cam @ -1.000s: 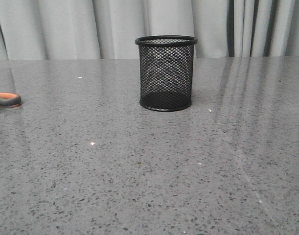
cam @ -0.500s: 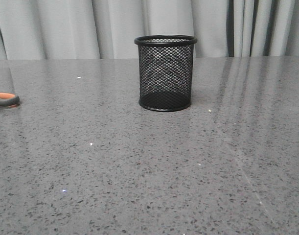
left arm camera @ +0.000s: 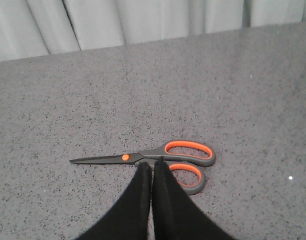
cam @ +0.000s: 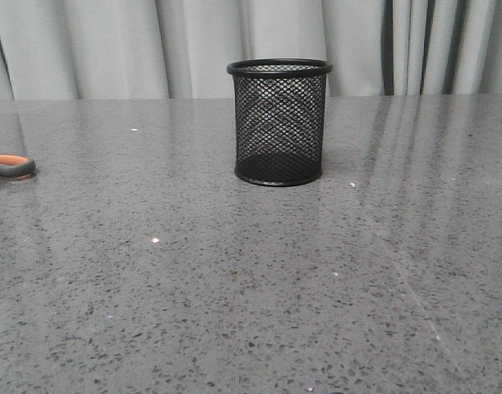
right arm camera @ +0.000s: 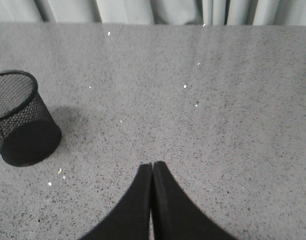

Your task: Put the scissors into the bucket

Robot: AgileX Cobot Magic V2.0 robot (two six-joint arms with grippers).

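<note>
one scissors (left arm camera: 158, 160), flat on the counter (cam: 251, 287) by its left edge. one bucket (cam: 278, 121), upright mid-counter toward the far edge. left end effector (left arm camera: 152, 167) and right end effector (right arm camera: 151, 167): both clenched, grasping nothing.

No readable text, no labels, no brands, seemingly none on scissors (left arm camera: 158, 160)

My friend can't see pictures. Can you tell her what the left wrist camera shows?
A pair of scissors with dark grey handle loops lined in orange and slim dark blades lies flat and closed on a speckled grey stone table. The black left gripper, fingers pressed together, hangs just above the handles. Pale grey curtains hang behind.
</note>
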